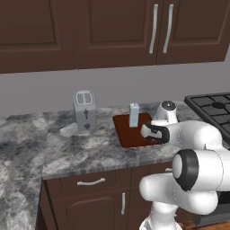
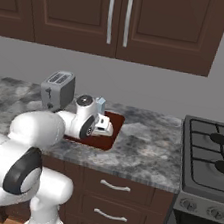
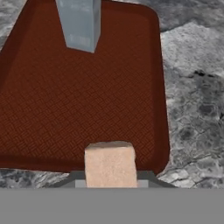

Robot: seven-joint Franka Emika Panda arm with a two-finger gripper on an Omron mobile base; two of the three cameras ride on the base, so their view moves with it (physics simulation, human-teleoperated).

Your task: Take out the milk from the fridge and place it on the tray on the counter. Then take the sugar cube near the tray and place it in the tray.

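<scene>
The pale blue-and-white milk [image 3: 80,24] carton stands upright at the far end of the dark reddish-brown tray [image 3: 87,100] on the grey marbled counter [image 1: 67,148]. My gripper [image 3: 110,177] is shut on the beige sugar cube [image 3: 109,164], which hangs over the tray's near edge close to one corner. From the base, the milk [image 1: 134,115] shows on the tray [image 1: 128,134] with my hand low over the tray's right side. The milk [image 2: 100,104] also peeks from behind my wrist. The fridge is out of view.
A silver two-slot toaster [image 1: 84,110] stands on the counter left of the tray. A black gas stove [image 2: 214,153] lies to the right. Dark wooden wall cabinets [image 1: 134,27] hang above, and drawers with silver handles [image 2: 113,186] sit below the counter.
</scene>
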